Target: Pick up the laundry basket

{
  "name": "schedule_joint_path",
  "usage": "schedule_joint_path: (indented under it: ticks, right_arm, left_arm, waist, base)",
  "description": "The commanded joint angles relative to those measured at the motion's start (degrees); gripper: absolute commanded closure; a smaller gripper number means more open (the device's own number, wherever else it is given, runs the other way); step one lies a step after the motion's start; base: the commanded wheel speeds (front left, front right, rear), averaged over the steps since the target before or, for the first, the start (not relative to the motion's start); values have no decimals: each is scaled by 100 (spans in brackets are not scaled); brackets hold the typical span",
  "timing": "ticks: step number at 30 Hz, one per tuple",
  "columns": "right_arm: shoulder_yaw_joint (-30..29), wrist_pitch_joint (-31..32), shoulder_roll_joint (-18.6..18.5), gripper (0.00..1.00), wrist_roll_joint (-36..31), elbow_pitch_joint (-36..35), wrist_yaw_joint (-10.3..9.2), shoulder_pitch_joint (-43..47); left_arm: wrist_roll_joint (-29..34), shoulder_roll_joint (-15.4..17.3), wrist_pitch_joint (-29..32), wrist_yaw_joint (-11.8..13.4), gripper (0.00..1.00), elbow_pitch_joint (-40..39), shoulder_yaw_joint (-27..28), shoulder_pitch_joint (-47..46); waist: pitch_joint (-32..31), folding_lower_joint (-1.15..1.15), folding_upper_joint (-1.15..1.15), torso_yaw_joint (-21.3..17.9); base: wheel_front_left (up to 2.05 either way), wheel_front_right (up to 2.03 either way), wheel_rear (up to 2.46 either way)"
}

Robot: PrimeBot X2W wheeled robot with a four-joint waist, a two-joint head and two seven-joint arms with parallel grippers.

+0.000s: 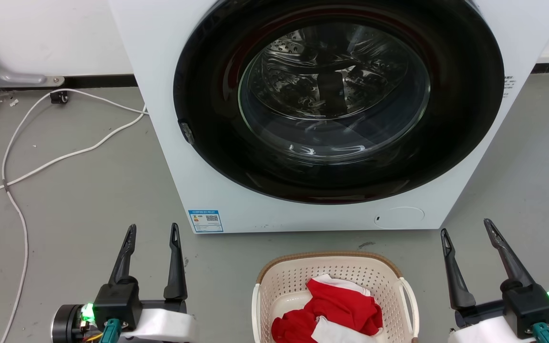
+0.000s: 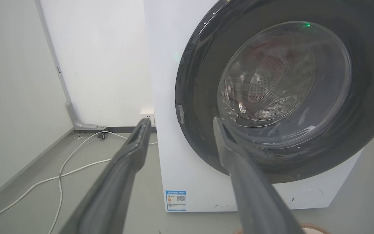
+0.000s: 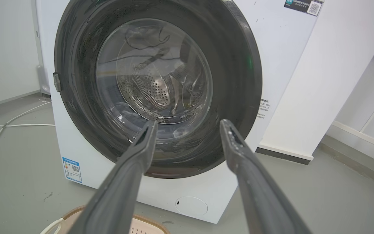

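Cream perforated plastic laundry basket (image 1: 298, 281), brown woven-look rim, sits on grey floor (image 1: 88, 200) near white washing machine (image 1: 169, 143), between grippers. Left gripper (image 1: 154, 227) and right gripper (image 1: 465, 227) both spread, empty. Judgement: take both white loop handles (image 1: 411, 297) together, lift level

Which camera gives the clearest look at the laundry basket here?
The head view: the laundry basket shows its brown rim, perforated walls, both white handles and the red-and-white clothes inside. The left wrist view catches a sliver of rim; the right wrist view a rim arc and one handle.
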Motion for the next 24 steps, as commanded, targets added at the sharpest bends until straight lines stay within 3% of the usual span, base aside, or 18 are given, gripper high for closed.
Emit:
schedule_joint_path:
  ticks: [1,24]
  right_arm:
    - [3,-38,-28,0,-59,-33,-4,75]
    - [-33,-29,-28,0,326,58,-4,38]
  left_arm:
    - [69,15,-45,34,0,-33,-12,55]
    - [23,15,-33,85,0,13,13,48]
  waist:
    - [5,0,0,0]
    - [-5,0,0,-21]
  base:
    - [0,0,0]
    - [0,0,0]
